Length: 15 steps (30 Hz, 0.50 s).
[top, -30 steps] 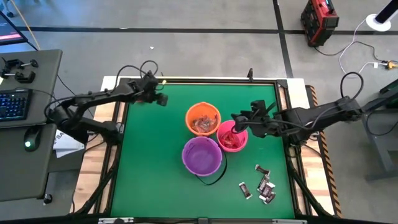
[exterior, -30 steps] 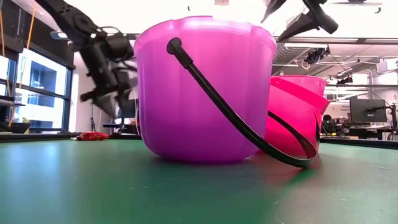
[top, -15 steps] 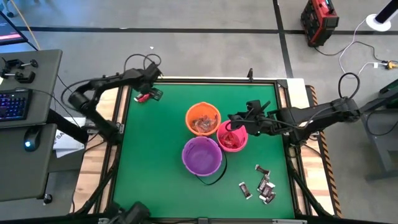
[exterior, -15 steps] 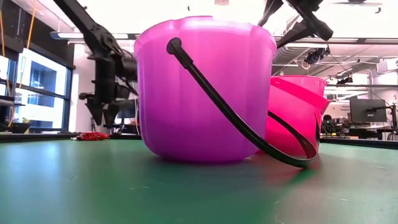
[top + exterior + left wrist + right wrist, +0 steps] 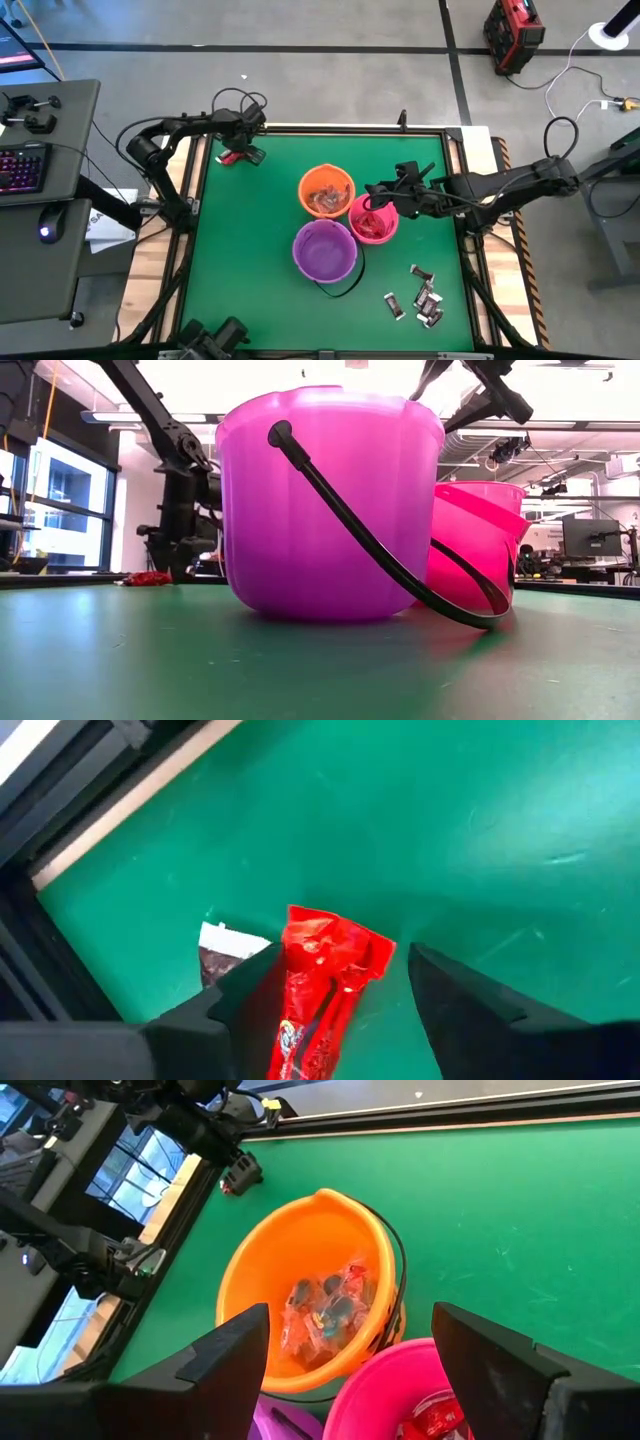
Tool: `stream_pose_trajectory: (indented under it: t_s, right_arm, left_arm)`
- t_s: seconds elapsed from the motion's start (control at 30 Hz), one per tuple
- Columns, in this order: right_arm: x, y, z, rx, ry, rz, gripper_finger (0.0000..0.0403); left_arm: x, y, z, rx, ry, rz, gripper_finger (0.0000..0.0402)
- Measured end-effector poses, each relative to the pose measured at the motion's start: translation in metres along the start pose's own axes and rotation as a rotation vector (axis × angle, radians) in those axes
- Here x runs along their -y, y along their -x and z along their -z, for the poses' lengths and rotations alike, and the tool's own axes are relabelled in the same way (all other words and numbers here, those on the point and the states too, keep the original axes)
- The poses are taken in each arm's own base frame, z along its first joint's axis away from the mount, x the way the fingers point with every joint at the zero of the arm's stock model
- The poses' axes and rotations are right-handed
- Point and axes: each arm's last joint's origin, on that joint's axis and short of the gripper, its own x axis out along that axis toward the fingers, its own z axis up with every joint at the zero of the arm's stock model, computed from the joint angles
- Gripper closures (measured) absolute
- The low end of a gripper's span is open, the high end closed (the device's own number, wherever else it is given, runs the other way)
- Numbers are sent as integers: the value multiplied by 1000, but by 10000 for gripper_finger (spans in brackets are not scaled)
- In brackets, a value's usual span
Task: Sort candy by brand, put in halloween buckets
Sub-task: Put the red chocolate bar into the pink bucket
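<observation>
Candy lies in 3 places in the high view: a red piece [image 5: 229,157] at the far left corner of the green table [image 5: 260,230], a cluster of dark pieces [image 5: 424,298] near the front right, and more inside the buckets; the orange bucket [image 5: 326,191], pink bucket [image 5: 373,219] and purple bucket [image 5: 324,250] stand bunched together mid-table, each touching or just beside the next; the left gripper [image 5: 244,153] sits low at the far left corner over the red piece; the right gripper [image 5: 381,196] hovers above the pink bucket's rim, holding nothing I can see.

Low view: the purple bucket [image 5: 330,510] fills the middle, its black handle [image 5: 385,555] hanging down to the table; the pink bucket [image 5: 477,545] shows behind it on the right; the red piece [image 5: 148,578] lies flat far off on the left, with the left gripper [image 5: 183,555] down beside it.

Left wrist view: the left gripper's fingers [image 5: 235,995] are spread apart with the red piece [image 5: 322,980] between them on the table, not clamped; a dark piece [image 5: 225,958] lies just beside it, near the table edge.

Right wrist view: the right gripper's fingers [image 5: 225,1350] stand wide apart and empty; below them the orange bucket [image 5: 262,1270] holds clear-wrapped pieces [image 5: 328,1310]; the pink bucket [image 5: 380,1390] holds red ones [image 5: 430,1415].
</observation>
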Motion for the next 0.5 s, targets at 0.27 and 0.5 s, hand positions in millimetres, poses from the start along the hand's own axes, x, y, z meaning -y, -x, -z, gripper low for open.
stream_pose_trajectory:
  t_s: [0.27, 0.5]
  right_arm:
    - [0, 0, 1, -28, 0, -9, 130]
    - [0, 0, 1, -32, 1, -11, 130]
  left_arm:
    - [1, 2, 2, -15, 2, 27, 374]
    - [3, 32, 5, 93, 26, 88, 392]
